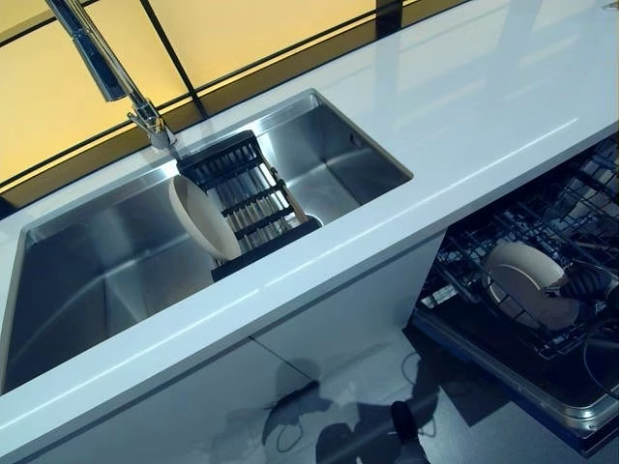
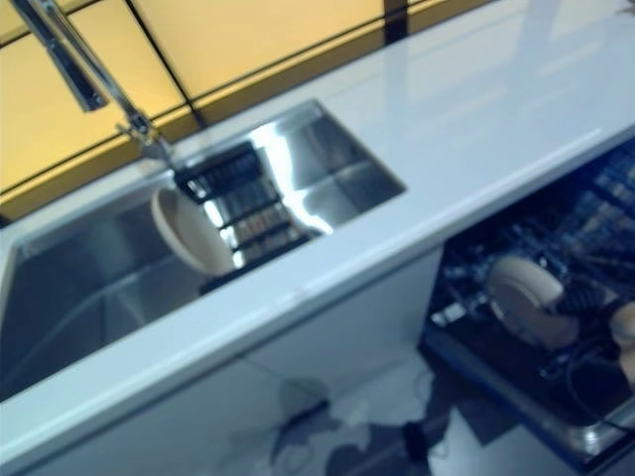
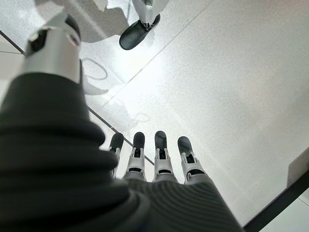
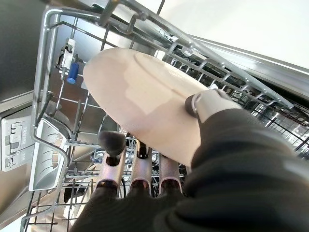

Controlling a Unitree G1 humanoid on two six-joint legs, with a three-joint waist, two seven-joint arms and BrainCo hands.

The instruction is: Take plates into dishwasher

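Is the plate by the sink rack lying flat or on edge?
On edge: the plate leans against the dark rack.

You have open floor point(image 3: 231, 87) beneath the left robot hand point(image 3: 159, 164); rack point(image 4: 53, 96) wires crowd the right robot hand point(image 4: 145, 179).

Bright overhead light, glare in sink point(image 2: 298, 169), right eye view blurred

White worktop point(image 1: 484, 106) is holding a steel sink point(image 1: 87, 280); a dish rack point(image 1: 247, 198) is sitting inside, one plate point(image 1: 201, 217) leaning upright in it.
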